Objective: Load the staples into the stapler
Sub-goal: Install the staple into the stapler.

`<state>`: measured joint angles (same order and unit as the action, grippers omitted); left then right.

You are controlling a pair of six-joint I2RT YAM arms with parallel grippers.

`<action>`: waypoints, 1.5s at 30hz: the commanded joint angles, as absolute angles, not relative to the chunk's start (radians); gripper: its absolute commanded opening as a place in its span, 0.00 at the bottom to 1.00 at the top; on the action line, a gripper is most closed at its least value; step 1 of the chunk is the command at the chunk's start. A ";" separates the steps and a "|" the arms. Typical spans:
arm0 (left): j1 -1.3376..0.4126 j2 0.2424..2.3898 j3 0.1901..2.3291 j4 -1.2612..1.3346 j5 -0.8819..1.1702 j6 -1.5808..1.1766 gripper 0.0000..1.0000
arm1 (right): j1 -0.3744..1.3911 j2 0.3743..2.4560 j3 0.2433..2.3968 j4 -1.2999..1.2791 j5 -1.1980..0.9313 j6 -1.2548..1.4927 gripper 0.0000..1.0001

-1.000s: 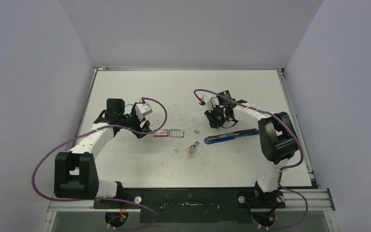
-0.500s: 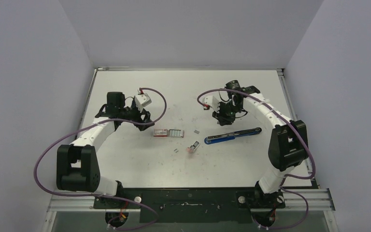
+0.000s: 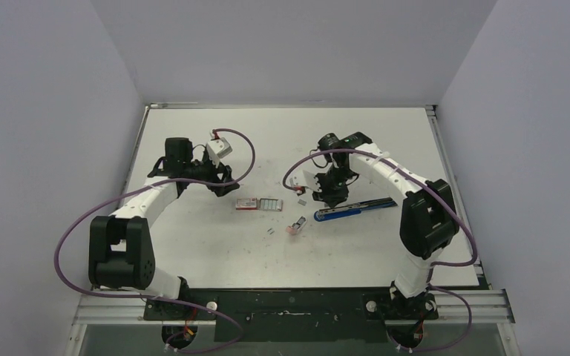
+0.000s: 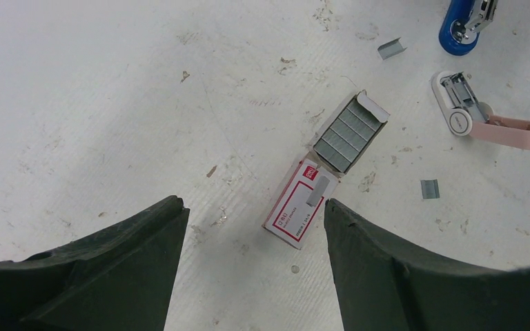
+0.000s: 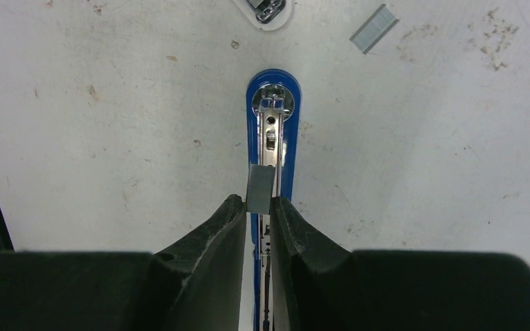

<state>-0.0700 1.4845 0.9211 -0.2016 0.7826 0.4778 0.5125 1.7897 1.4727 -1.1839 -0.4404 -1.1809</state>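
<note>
- Centre of the right wrist view: right gripper (image 5: 261, 205) is nearly closed, with a strip (image 5: 261, 187) of staples pinched at its tips.
- Stapler (image 5: 271, 131) lies directly beneath, open channel up. Its long axis runs up-down the frame, in line with the jaw gap, and the strip hangs over the rail.
- Left gripper (image 4: 253, 207) hovers wide open and empty above the box (image 4: 302, 201), well apart from the stapler, so the right arm is nearer.

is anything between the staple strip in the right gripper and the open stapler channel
Nothing visible. The right gripper holds the staple strip right over the stapler, and no object lies across its open metal channel. A loose strip lies on the table off to one side, clear of the channel.
</note>
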 commanded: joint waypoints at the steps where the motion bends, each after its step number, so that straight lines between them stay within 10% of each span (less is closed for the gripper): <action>1: -0.063 1.480 0.963 -0.159 0.811 0.461 0.71 | 0.542 1.817 1.507 -1.226 -0.391 -1.230 0.18; 45: -0.044 1.480 0.943 -0.133 0.829 0.442 0.71 | 0.609 1.859 1.428 -1.116 -0.249 -1.220 0.17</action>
